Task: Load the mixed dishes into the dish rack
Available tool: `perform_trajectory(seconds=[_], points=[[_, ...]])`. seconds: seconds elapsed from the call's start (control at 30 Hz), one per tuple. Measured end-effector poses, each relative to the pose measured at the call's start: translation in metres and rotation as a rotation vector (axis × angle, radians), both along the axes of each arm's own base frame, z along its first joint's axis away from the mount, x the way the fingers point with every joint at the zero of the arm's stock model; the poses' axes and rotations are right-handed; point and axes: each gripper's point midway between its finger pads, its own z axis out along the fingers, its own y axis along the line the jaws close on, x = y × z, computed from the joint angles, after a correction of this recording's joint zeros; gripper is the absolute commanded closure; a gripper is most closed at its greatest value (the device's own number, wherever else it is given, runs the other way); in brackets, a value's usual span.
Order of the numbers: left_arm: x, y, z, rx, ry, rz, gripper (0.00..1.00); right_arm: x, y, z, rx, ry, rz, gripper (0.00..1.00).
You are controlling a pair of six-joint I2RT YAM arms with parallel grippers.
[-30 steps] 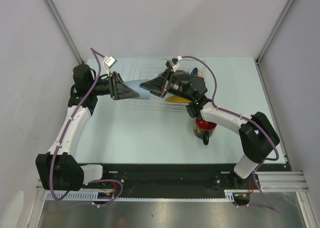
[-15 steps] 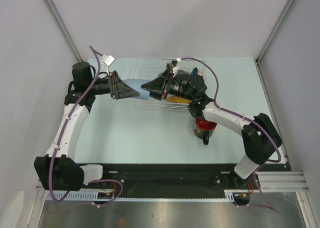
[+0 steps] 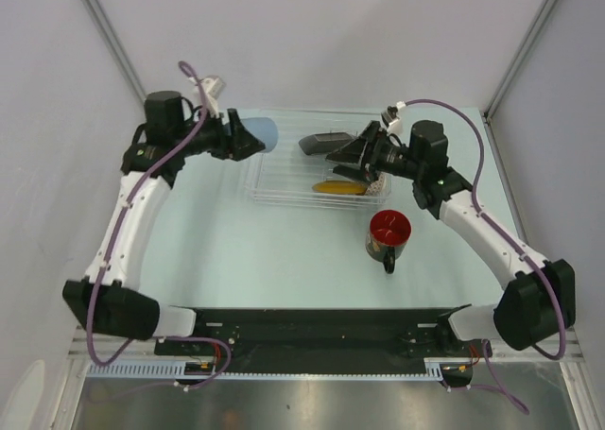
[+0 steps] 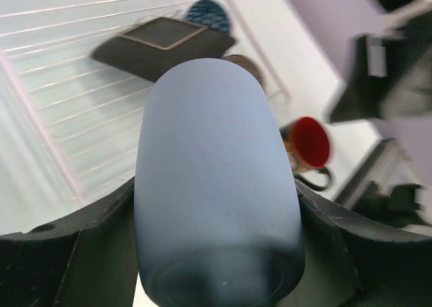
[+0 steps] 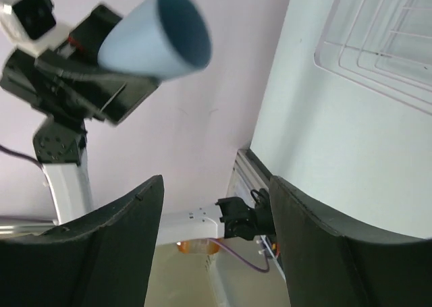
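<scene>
Pale blue cup (image 4: 216, 185): on its side, clear of the surface, by the far left corner of the dish rack (image 3: 284, 170); inside the wall line or not, cannot tell. Left gripper (image 3: 246, 137) clamped across its body. Right gripper (image 5: 216, 185) over the rack's right end, jaws wide, nothing held.

In rack: dark square plate (image 3: 326, 144), yellow plate (image 3: 340, 187), blue patterned bowl (image 4: 208, 13). Red-rimmed mug (image 3: 388, 233) on the table, near the rack.

Risk: released sideways from height, the cup could roll, strike the wall or the square plate.

No legible markings.
</scene>
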Motion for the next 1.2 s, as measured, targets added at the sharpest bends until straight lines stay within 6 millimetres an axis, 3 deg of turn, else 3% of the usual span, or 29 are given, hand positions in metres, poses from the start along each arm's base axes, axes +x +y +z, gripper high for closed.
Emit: perform_trajectory(seconds=[0.13, 0.33, 0.5, 0.77, 1.07, 1.2], points=[[0.045, -0.013, -0.036, 0.163, 0.035, 0.06, 1.0, -0.017, -0.011, 0.005, -0.053, -0.047, -0.001, 0.31], [0.12, -0.015, -0.118, 0.379, 0.164, 0.14, 1.0, -0.037, -0.026, 0.014, -0.133, -0.15, -0.037, 0.33], [0.161, -0.013, -0.148, 0.481, 0.185, 0.175, 1.0, -0.045, -0.029, 0.006, -0.192, -0.169, -0.039, 0.34], [0.184, -0.029, -0.162, 0.558, 0.146, 0.145, 1.0, -0.049, -0.028, -0.012, -0.249, -0.142, -0.034, 0.35], [0.186, -0.028, -0.225, 0.655, 0.239, 0.096, 1.0, -0.05, -0.031, -0.033, -0.278, -0.1, -0.042, 0.36], [0.184, -0.024, -0.24, 0.684, 0.262, 0.085, 1.0, -0.05, -0.032, -0.041, -0.287, -0.083, -0.042, 0.36]])
